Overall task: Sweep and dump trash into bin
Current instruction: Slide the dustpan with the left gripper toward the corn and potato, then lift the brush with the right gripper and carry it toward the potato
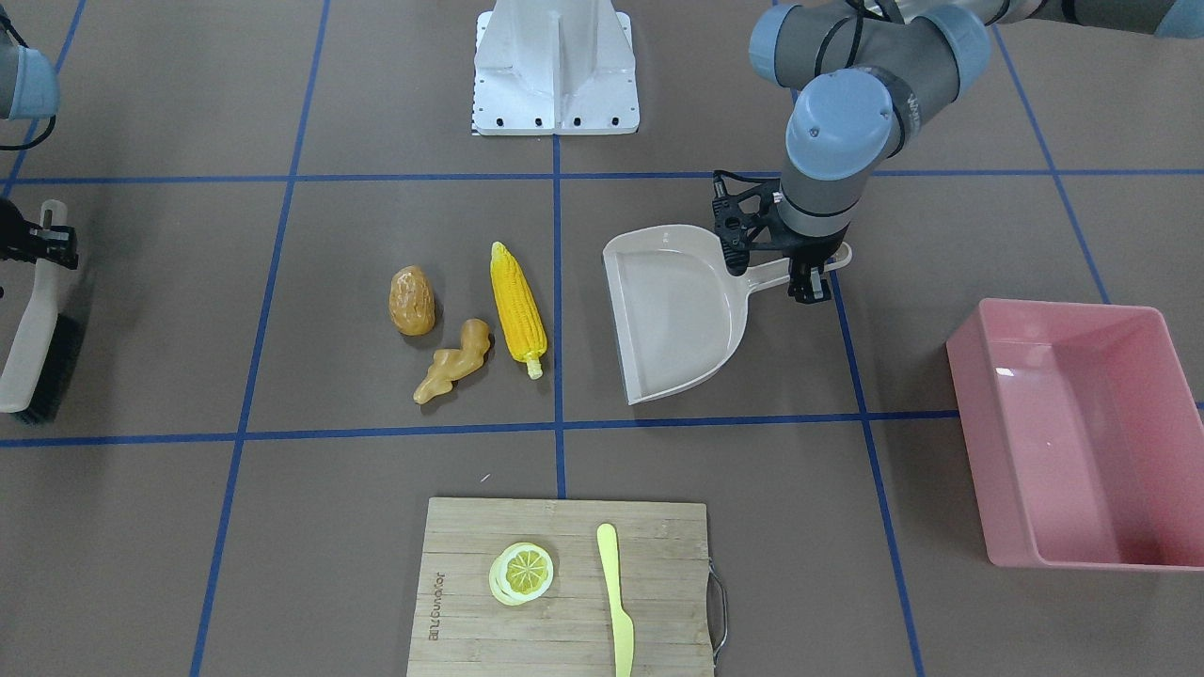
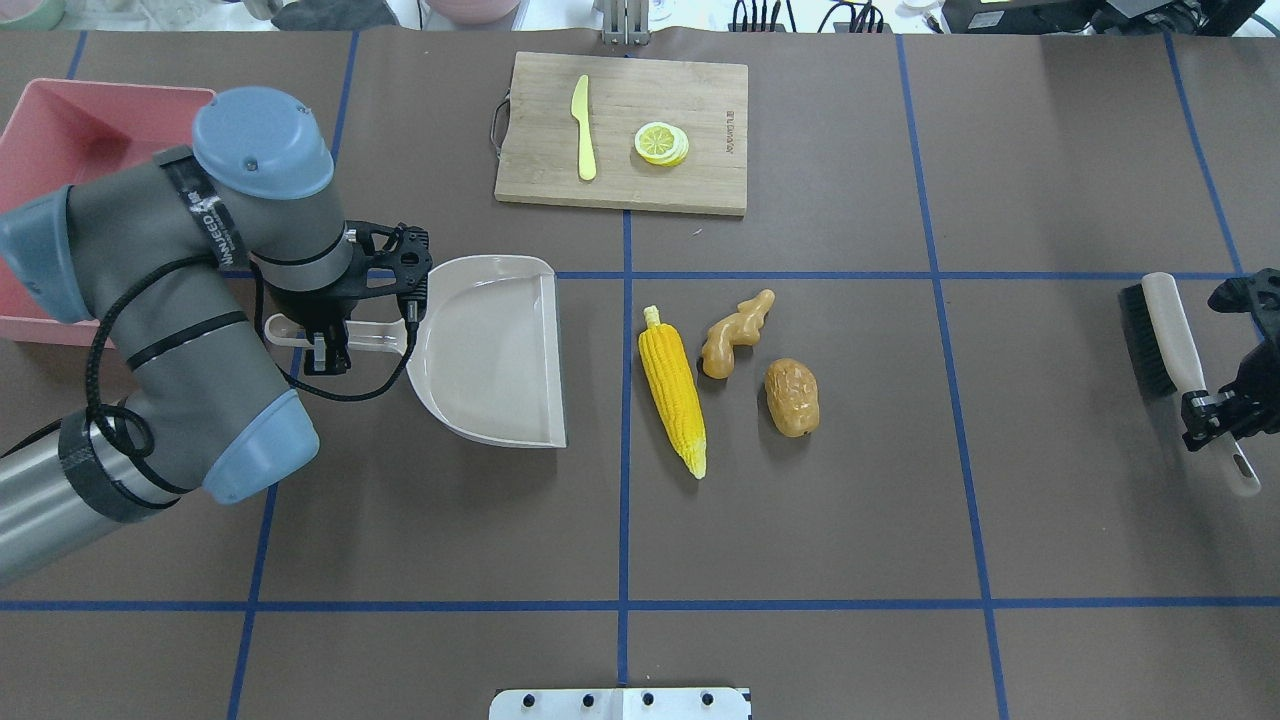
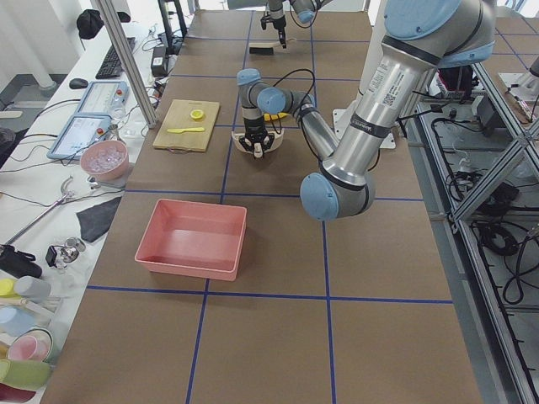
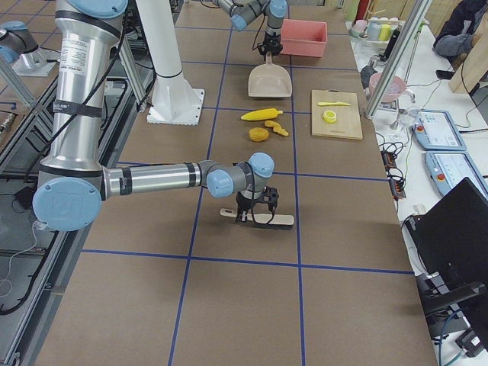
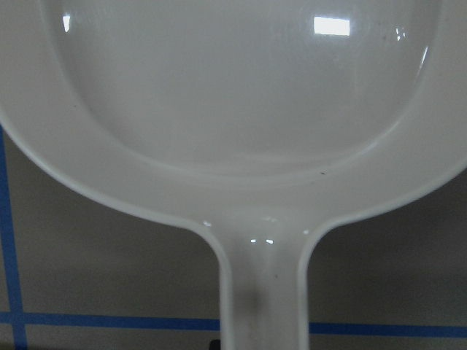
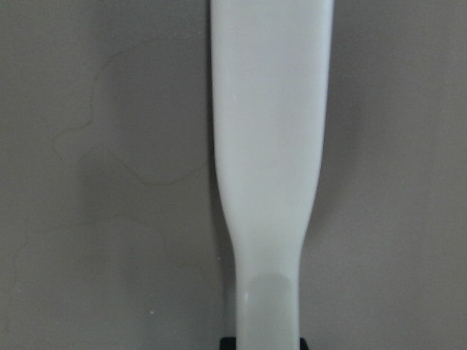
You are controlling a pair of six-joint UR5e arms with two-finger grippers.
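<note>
Brown worktop (image 2: 900, 520), gridded with blue tape, carries the corn cob (image 2: 672, 400), ginger root (image 2: 735, 332) and potato (image 2: 792, 397) close together at its middle. Left fingers (image 2: 316, 357) pinch the handle of the beige dustpan (image 2: 495, 350), whose open lip faces the corn nearby. The pink bin (image 1: 1072, 423) stands beyond that arm. Right fingers (image 2: 1197, 408) pinch the handle of the brush (image 2: 1165, 335), well apart from the trash. The stamp on the cutting board (image 2: 620, 130) is too small to read.

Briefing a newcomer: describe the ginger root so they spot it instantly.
Find the beige dustpan mid-table and look beyond its open mouth. The ginger root lies between the yellow corn cob and the brown potato: the only tan, knobbly, branched piece.
</note>
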